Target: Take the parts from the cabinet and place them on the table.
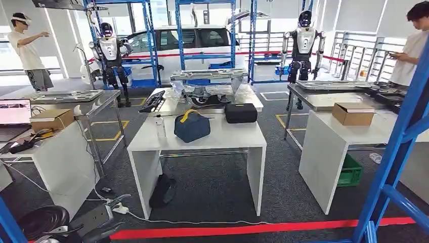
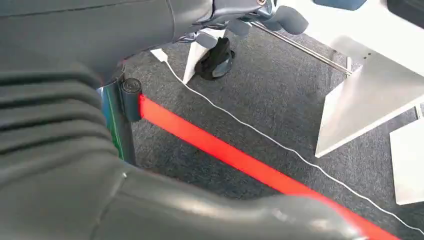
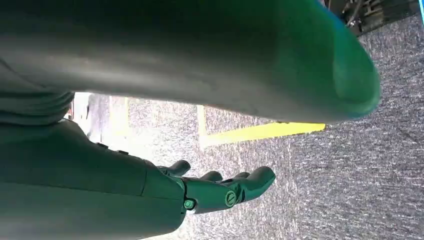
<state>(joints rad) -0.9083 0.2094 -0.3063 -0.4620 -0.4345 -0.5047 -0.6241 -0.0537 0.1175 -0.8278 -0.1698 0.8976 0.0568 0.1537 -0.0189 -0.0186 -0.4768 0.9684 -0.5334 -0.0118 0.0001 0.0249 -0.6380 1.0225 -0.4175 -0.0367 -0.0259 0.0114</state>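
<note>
Risk ahead: both arms hang empty, parts not yet fetched.
Right robot hand (image 3: 220, 192) is open over carpet; left robot hand (image 2: 165, 200) I cannot tell. Blue cabinet frame (image 1: 399, 147) stands beside me, white worktop (image 1: 202, 139) ahead; the floor cable (image 2: 260, 135) could snag my feet.

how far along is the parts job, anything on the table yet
Hardly begun. Done: nothing visibly; the white table ahead carries a navy bag and a black case. In hand: nothing; the right hand hangs with fingers apart over grey carpet. Left: fetching the parts and setting them down.
</note>
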